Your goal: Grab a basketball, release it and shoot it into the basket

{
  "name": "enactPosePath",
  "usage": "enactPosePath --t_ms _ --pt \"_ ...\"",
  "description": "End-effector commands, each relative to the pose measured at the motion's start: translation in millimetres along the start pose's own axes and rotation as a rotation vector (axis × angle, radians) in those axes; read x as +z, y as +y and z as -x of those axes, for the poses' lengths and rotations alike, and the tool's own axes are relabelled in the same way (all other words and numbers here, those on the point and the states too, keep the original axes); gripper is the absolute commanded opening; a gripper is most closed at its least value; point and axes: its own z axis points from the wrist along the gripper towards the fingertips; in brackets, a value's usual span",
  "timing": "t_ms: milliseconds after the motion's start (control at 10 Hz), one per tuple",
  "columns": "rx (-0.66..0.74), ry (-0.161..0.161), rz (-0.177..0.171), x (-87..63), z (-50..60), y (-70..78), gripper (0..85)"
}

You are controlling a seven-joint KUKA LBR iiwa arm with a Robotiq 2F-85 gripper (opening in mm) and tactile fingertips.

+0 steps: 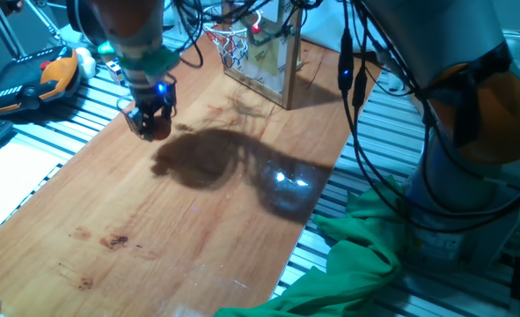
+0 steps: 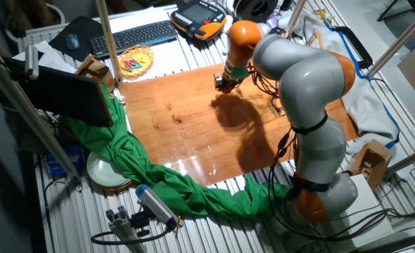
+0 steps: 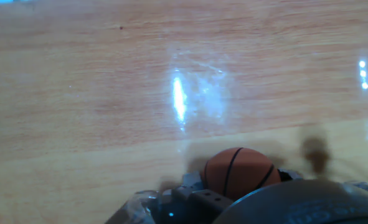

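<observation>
My gripper (image 1: 151, 123) hangs at the far left of the wooden table (image 1: 198, 238), well above the surface. It is shut on the small orange basketball (image 3: 238, 172), which shows with its dark seams between the fingers at the bottom of the hand view. In the other fixed view the gripper (image 2: 225, 83) is at the far edge of the board and the ball is too small to make out. The basket (image 1: 228, 41), a red rim with white net on a clear wood-framed backboard (image 1: 268, 57), stands upright at the back of the table, to the right of the gripper.
An orange-and-black object (image 1: 31, 81) lies left of the table on the slatted surface. Black cables (image 1: 352, 75) hang near the backboard. A green cloth (image 1: 356, 264) drapes over the table's right front edge. A keyboard (image 2: 133, 35) and a bowl (image 2: 135, 60) lie beyond the board.
</observation>
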Motion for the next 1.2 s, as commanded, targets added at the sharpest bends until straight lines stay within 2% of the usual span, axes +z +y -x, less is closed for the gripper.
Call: enactPosePath --t_ms 0,300,500,800,1100 --pt "0.001 0.0 -0.009 -20.6 0.0 -3.3 1.0" --pt "0.037 0.006 -0.037 -43.9 -2.6 -21.0 1.0" --pt "0.06 0.018 -0.02 -54.8 -2.6 -35.2 1.0" --pt "0.071 0.026 -0.041 -63.8 -5.4 -44.9 0.7" --pt "0.09 0.03 -0.021 -66.4 -6.2 -48.6 0.7"
